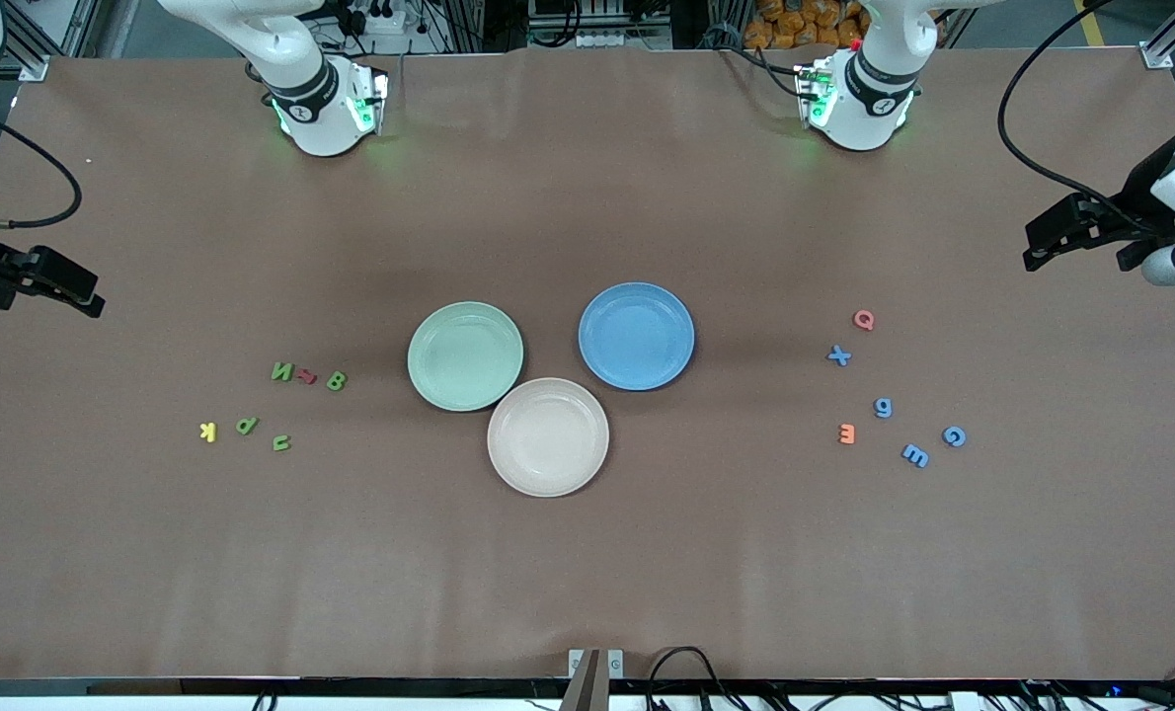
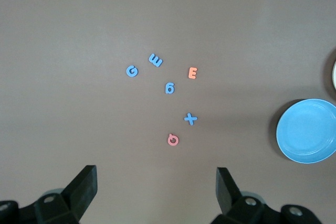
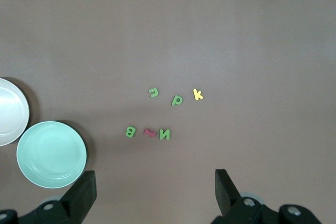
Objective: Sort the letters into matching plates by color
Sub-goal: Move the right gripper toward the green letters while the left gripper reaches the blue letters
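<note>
Here, the pale mint green plate (image 1: 465, 355) and medium blue plate (image 1: 636, 336) sit mid-table, the green one touching a beige-pink plate (image 1: 548, 436). The left gripper (image 2: 156, 188) and right gripper (image 3: 155, 190) hover at the table's ends, jaws spread, empty. Four green foam letters (image 1: 282, 371) lie toward the right arm's end, four blue foam letters (image 1: 883, 408) toward the left arm's.

1. A brown table (image 1: 587, 553) filled most of the front view under even light.
2. Black cables (image 1: 691, 664) ran along its edge nearest the front camera.
3. Aluminium frame rails (image 1: 1172, 32) and orange objects (image 1: 795, 22) stood past its robot-base edge.
</note>
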`<control>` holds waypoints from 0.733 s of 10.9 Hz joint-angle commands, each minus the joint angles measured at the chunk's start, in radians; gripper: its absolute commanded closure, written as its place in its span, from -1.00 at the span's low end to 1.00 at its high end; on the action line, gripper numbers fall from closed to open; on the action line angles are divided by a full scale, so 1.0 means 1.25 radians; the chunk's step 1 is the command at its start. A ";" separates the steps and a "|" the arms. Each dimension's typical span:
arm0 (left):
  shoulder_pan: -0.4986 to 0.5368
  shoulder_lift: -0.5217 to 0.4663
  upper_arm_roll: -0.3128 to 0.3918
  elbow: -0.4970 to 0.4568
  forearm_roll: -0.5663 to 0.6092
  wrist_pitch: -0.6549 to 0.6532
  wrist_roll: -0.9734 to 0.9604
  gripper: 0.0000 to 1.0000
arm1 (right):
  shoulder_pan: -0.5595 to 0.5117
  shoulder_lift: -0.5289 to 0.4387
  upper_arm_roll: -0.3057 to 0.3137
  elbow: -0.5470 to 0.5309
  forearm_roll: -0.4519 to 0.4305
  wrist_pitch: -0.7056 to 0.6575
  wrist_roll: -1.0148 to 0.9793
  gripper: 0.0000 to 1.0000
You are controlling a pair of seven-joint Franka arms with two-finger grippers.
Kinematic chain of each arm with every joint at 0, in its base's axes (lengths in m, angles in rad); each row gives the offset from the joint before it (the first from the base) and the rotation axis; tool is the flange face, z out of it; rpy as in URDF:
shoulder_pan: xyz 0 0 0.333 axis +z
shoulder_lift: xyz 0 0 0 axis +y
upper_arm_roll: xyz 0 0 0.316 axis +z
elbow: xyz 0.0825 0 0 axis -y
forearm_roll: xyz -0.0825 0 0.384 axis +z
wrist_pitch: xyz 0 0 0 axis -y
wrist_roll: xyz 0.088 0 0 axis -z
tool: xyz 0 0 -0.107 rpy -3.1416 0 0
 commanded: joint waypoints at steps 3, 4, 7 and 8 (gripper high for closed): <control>-0.009 0.008 0.002 0.007 -0.002 -0.014 0.003 -1.00 | 0.000 -0.002 0.001 0.001 -0.002 0.000 0.006 -1.00; -0.006 0.007 -0.001 0.002 -0.003 -0.014 -0.002 -1.00 | -0.001 -0.002 0.001 0.001 -0.002 0.000 0.005 -1.00; 0.004 0.029 0.003 -0.015 -0.013 -0.011 0.086 -1.00 | -0.002 -0.002 0.001 0.001 -0.001 0.001 0.005 -1.00; 0.008 0.032 0.003 -0.017 -0.013 -0.010 0.089 -1.00 | -0.002 0.000 0.001 0.000 -0.001 0.002 0.005 -1.00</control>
